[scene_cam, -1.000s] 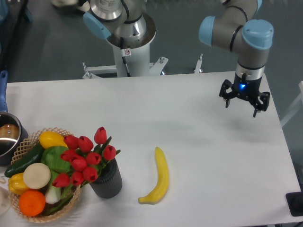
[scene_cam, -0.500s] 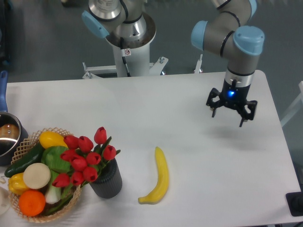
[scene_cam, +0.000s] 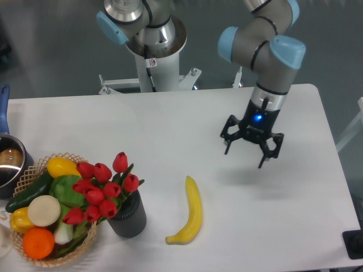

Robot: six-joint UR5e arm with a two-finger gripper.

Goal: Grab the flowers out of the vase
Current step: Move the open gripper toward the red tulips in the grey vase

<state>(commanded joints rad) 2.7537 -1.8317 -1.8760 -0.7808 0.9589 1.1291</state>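
Far left, the wicker basket [scene_cam: 34, 170] sits heaped with produce; right against it the flowers [scene_cam: 102, 190] stand in the vase [scene_cam: 128, 216], untouched; a banana [scene_cam: 191, 211] lies between; over on the right the gripper [scene_cam: 248, 152] hangs above the table [scene_cam: 170, 124], fingers spread, holding nothing. I'd cross above the banana, then pinch the stems just over the rim.
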